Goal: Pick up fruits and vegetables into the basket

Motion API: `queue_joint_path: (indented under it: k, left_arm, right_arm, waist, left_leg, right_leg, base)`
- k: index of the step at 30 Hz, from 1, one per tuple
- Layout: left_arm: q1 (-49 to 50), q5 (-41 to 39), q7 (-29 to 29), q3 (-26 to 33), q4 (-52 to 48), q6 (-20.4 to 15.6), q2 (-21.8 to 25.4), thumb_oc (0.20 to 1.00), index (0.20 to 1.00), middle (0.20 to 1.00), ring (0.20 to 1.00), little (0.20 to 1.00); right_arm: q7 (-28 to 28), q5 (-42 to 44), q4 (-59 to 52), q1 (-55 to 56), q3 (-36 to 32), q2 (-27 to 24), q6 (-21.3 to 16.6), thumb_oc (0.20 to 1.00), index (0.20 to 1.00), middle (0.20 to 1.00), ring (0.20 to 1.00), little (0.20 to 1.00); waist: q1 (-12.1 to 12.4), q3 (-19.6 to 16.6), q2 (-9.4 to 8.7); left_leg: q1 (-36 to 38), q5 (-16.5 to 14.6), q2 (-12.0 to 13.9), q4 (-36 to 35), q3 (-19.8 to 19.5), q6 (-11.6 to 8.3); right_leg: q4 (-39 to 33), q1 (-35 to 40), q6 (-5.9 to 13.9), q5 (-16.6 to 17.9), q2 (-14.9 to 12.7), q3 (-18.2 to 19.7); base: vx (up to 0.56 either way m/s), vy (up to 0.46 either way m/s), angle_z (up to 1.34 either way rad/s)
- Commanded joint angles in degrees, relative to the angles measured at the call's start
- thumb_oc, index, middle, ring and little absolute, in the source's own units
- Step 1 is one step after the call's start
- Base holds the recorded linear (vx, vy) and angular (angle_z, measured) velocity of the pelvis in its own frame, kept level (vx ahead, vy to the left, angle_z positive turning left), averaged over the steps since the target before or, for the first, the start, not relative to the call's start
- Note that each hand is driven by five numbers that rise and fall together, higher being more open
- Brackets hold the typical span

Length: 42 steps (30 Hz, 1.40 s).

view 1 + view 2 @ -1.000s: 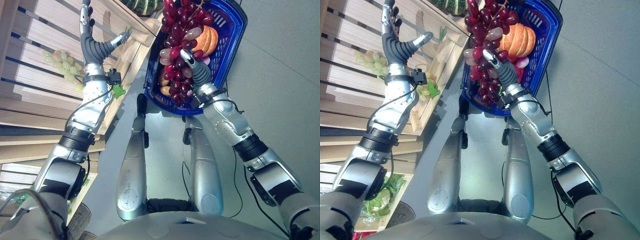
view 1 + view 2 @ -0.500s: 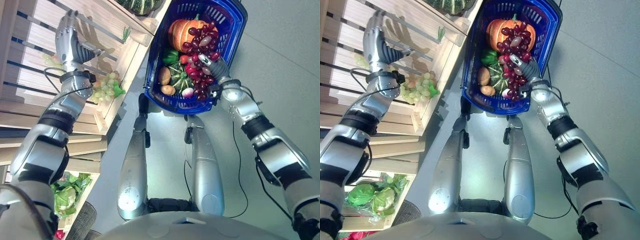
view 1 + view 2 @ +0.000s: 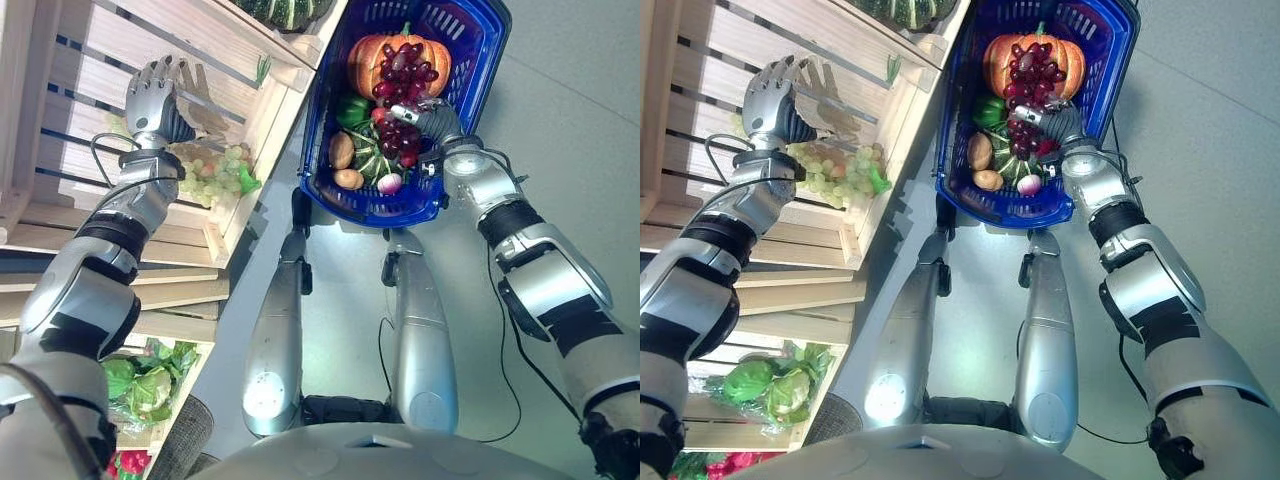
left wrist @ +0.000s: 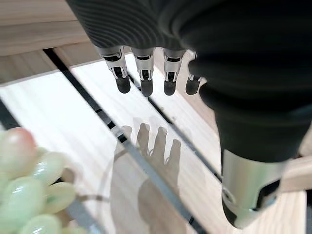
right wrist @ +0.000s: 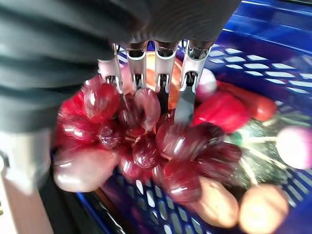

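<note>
The blue basket (image 3: 375,212) stands on the floor at the top centre, holding a pumpkin (image 3: 365,62), a green pepper (image 3: 350,110), a potato (image 3: 342,150) and a radish (image 3: 389,183). A bunch of red grapes (image 3: 405,70) lies across the pumpkin and down into the basket. My right hand (image 3: 437,122) is inside the basket, its fingers (image 5: 146,63) and thumb curled on the red grapes (image 5: 146,141). In the wooden crate (image 3: 250,130) my left hand (image 3: 152,95) hovers open, with relaxed fingers (image 4: 144,73), just above green grapes (image 3: 215,170).
Wooden crates are stacked at the left. A dark green squash (image 3: 285,10) sits in the top crate, and cabbages (image 3: 150,375) lie in a lower one. Grey floor spreads right of the basket.
My right hand has lowered the red grapes from above the basket down into it. My left hand has drawn back in the crate and its fingers have stayed open.
</note>
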Motion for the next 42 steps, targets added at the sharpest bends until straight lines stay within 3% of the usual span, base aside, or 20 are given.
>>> queue_joint_path:
  k: [1, 2, 4, 15, 30, 40, 42]
  left_arm:
    - [0.15, 3.13, -1.57, 0.99, 2.99, 1.93, -0.72, 0.762, 0.762, 0.762, 0.762, 0.762]
    - [0.48, 3.12, -2.94, 0.58, 3.44, 1.8, -0.59, 0.953, 0.953, 0.953, 0.953, 0.953]
    - [1.52, 3.22, -4.86, -0.4, 4.59, 0.14, -0.8, 1.0, 1.0, 1.0, 1.0, 1.0]
    - [3.81, 4.15, -8.22, -4.15, 7.24, -4.52, -2.51, 1.0, 1.0, 1.0, 1.0, 1.0]
    - [5.9, 13.81, -10.3, -8.79, 9.21, -4.79, -3.69, 1.0, 1.0, 1.0, 1.0, 1.0]
    - [5.67, 21.43, -13.7, -12.71, 12.33, 0.41, -5.3, 1.0, 1.0, 1.0, 1.0, 1.0]
    - [5.75, 22.86, -12.41, -12.96, 13.33, 3.32, -5.68, 1.0, 1.0, 1.0, 1.0, 1.0]
  right_arm:
    - [-0.41, -1.89, -0.82, -2.29, 1.36, -0.59, -0.89, 1.0, 1.0, 1.0, 1.0, 1.0]
    - [-0.49, -2.11, -0.83, -2.0, 1.28, -0.63, -0.89, 1.0, 1.0, 1.0, 1.0, 1.0]
    - [-0.76, -2.45, -0.93, -1.6, 1.17, -0.6, -0.49, 1.0, 1.0, 1.0, 1.0, 1.0]
    - [-0.33, -3.5, -0.36, -1.01, 0.9, -0.93, -0.19, 1.0, 1.0, 1.0, 1.0, 1.0]
    - [-0.81, -3.26, -0.83, -1.87, 2.1, -0.51, 0.68, 1.0, 1.0, 1.0, 1.0, 1.0]
    - [-1.16, -2.62, -1.29, -3.22, 3.41, 0.41, 0.43, 1.0, 1.0, 1.0, 1.0, 1.0]
    - [-1.52, -3.07, -1.69, -3.46, 3.7, 0.83, 0.41, 1.0, 1.0, 1.0, 1.0, 1.0]
  waist:
    - [-0.95, -2.06, 4.57]
    - [-1.01, -2.06, 4.65]
    - [-1.19, -2.06, 4.84]
    - [-2.0, -2.06, 5.16]
    - [-2.3, -2.06, 5.33]
    - [-2.67, -2.06, 4.62]
    - [-2.77, -2.06, 4.32]
  left_leg:
    - [-2.4, -3.58, -4.92, 3.96, 2.91, 1.54]
    - [-2.31, -3.56, -4.92, 3.91, 2.96, 1.6]
    - [-2.36, -3.55, -4.82, 3.98, 3.22, 1.67]
    - [-2.25, -3.47, -4.5, 3.9, 4.03, 1.8]
    - [-2.52, -3.31, -4.28, 3.76, 4.32, 1.89]
    - [-3.31, -3.29, -3.89, 3.76, 4.59, 2.0]
    - [-3.62, -3.19, -3.78, 3.77, 4.56, 1.93]
  right_leg:
    - [-1.99, 4.36, 0.45, -5.13, 2.53, -5.78]
    - [-1.99, 4.41, 0.45, -5.11, 2.55, -5.72]
    - [-1.87, 4.28, 0.44, -5.07, 2.57, -5.6]
    - [-1.97, 4.11, 0.33, -4.85, 2.84, -4.95]
    - [-1.95, 3.7, 0.17, -4.68, 3.19, -4.46]
    - [-2.21, 3.14, 0.2, -4.39, 3.43, -4.41]
    - [-2.29, 2.92, 0.2, -4.26, 3.56, -4.32]
  base:
    - [0.01, 0.04, -0.04]
    - [0.01, 0.035, -0.03]
    - [0.02, 0.05, -0.02]
    - [0.02, 0.026, -0.02]
    - [0.0, 0.003, -0.01]
    - [0.0, 0.0, 0.0]
    - [0.0, 0.0, 0.0]
